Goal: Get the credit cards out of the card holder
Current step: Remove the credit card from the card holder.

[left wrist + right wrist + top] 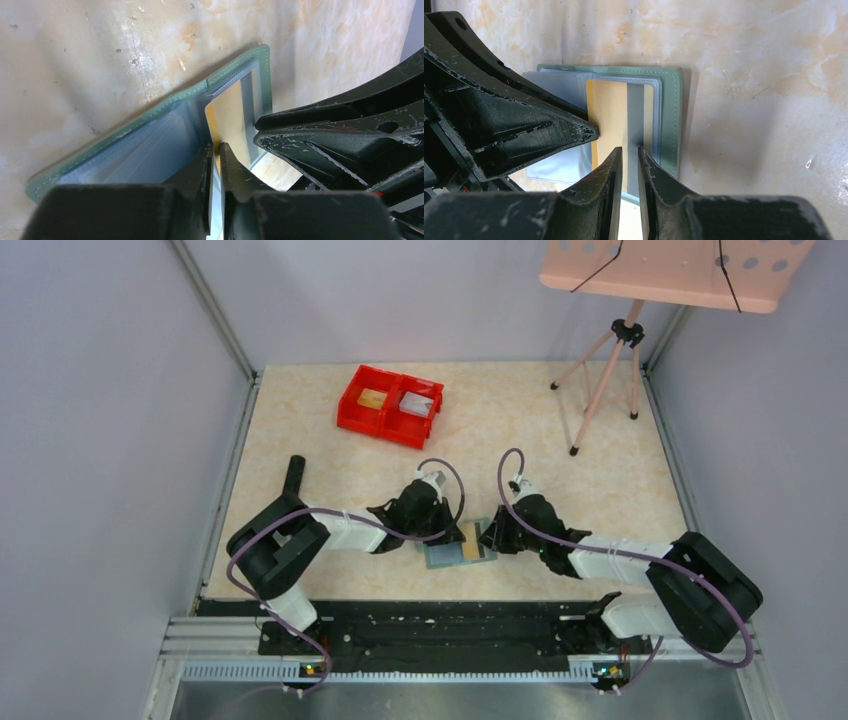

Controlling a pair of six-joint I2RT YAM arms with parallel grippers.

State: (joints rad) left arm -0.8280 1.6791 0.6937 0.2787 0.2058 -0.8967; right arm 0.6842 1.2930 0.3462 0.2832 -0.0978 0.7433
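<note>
The sage-green card holder lies open on the table between my two grippers. A gold-yellow card with a dark stripe sits in its right half, shown in the right wrist view inside the green cover. My left gripper is closing on the inner edge of the gold card at the fold. My right gripper has its fingers nearly together over the card's dark stripe, with nothing seen between them.
A red double bin stands at the back centre-left, with a gold card in one half and a grey card in the other. A pink tripod under a pink perforated board stands at the back right. Grey walls close in both sides.
</note>
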